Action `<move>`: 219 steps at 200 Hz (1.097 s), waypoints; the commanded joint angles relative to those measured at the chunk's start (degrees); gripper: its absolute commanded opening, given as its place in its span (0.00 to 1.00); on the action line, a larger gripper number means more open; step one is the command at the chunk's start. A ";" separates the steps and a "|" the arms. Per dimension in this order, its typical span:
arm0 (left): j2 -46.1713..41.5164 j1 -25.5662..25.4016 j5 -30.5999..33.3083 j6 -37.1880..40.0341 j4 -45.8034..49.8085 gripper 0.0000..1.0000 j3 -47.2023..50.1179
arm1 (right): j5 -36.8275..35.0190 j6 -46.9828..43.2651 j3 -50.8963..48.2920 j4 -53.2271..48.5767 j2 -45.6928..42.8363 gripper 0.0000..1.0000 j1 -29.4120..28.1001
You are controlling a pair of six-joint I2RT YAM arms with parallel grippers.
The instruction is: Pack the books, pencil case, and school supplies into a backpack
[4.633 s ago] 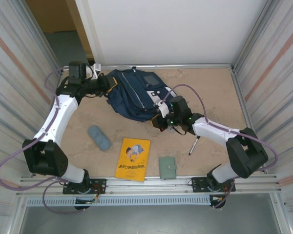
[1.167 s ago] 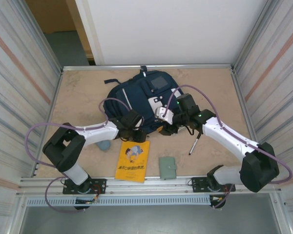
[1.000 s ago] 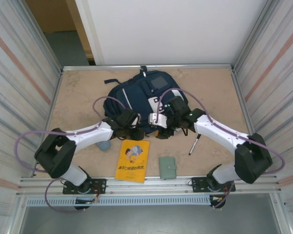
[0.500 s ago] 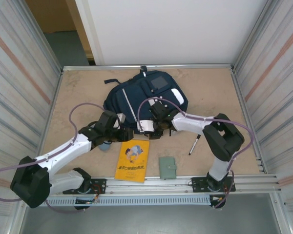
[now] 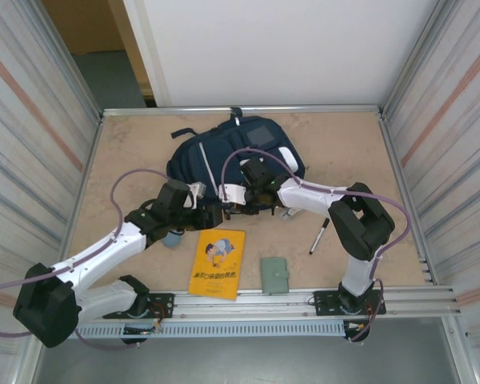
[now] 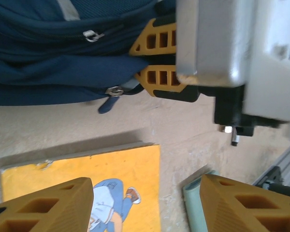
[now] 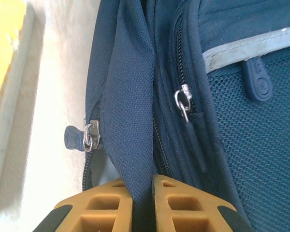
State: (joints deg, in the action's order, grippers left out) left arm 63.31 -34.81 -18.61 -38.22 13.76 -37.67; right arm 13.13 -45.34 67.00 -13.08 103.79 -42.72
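Note:
The navy backpack (image 5: 260, 148) lies at the back centre of the table. My right gripper (image 5: 237, 206) is at its near edge, shut on a fold of the backpack's fabric (image 7: 130, 96) beside a zip slider (image 7: 89, 137). My left gripper (image 5: 216, 216) hovers open just left of it, over the top edge of the yellow book (image 5: 217, 262). Nothing is between its fingers (image 6: 48, 205). The slate-blue pencil case (image 5: 172, 238) is mostly hidden under the left arm. The grey-green booklet (image 5: 275, 274) lies right of the book, and the black marker (image 5: 320, 235) further right.
Corrugated metal walls stand on both sides, with a white wall at the back. A metal rail (image 5: 248, 298) runs along the near edge. In the left wrist view, the right gripper's fingers (image 6: 157, 77) pinch the backpack (image 6: 63, 67) above the book (image 6: 87, 169) and booklet (image 6: 193, 203).
The right gripper has closed on the fold of backpack fabric. The left gripper has opened wider and moved down beside it above the book.

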 commanded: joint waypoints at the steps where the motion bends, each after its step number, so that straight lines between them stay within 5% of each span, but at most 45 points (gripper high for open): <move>1: 1.86 0.70 -0.64 -3.32 -5.15 0.60 0.25 | 7.08 5.70 2.88 2.56 -1.26 0.00 0.45; 50: 7.89 2.07 2.15 -0.17 -5.26 0.55 -1.09 | 14.05 13.83 4.14 6.57 -0.07 0.00 2.15; 123: 13.92 4.31 -2.03 7.08 -8.57 0.50 -5.65 | 20.35 17.83 5.89 6.30 -0.68 0.00 2.08; 219: 14.22 4.75 -1.00 9.91 -8.56 0.25 -5.07 | 20.80 17.14 5.32 4.75 -0.52 0.00 1.50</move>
State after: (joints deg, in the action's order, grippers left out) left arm 78.13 -30.68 -20.99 -30.13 5.76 -42.26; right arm 29.87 -29.08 71.00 -8.64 103.92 -40.27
